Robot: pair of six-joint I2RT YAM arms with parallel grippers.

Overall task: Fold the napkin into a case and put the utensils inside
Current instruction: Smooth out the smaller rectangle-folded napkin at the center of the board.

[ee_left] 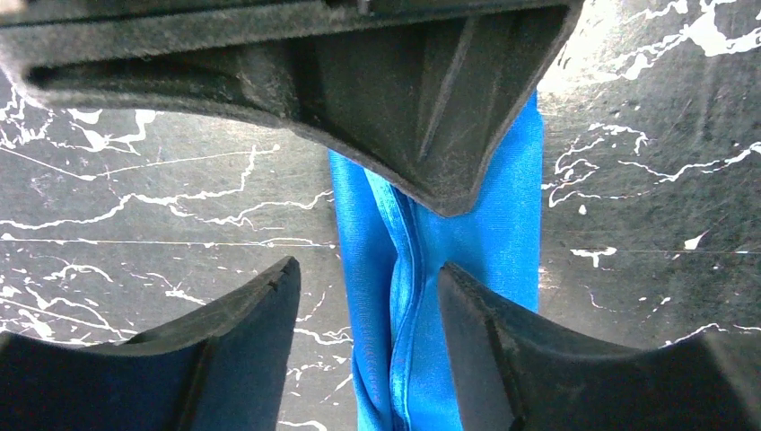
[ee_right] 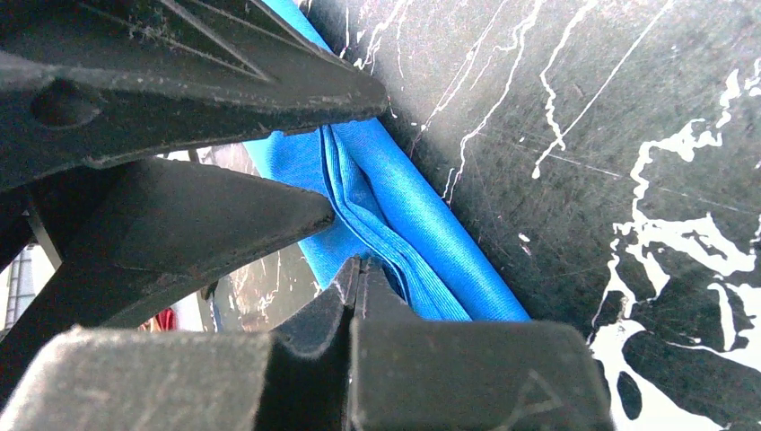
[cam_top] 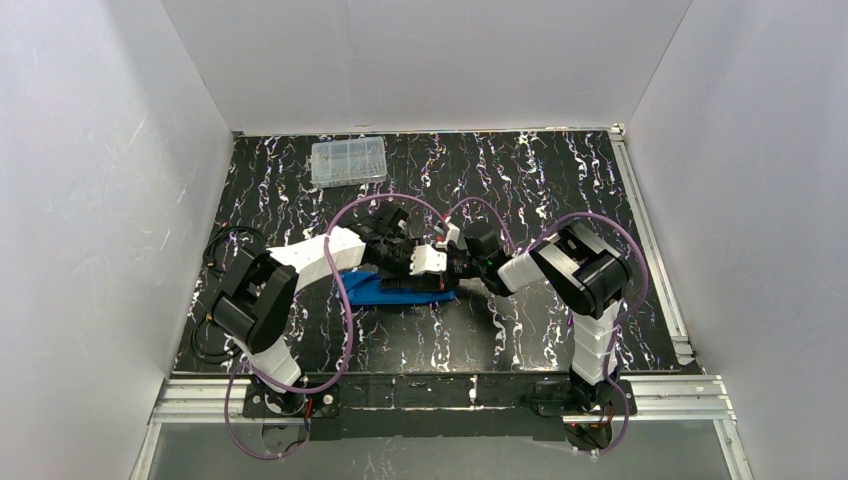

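With the right gripper (ee_right: pixel 356 266) pinching the folded napkin (ee_right: pixel 422 224) near the table's (cam_top: pixel 560 330) middle, the wide-spread left gripper (ee_left: pixel 366 269) should crease squarely.

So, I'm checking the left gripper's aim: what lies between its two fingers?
The folded blue napkin runs between the fingers of the open left gripper, closer to one finger, with bare table beside it. The left wrist view shows this.

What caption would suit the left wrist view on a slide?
Left gripper open astride the folded blue napkin on the marbled table, right gripper with closed tip at its crease.
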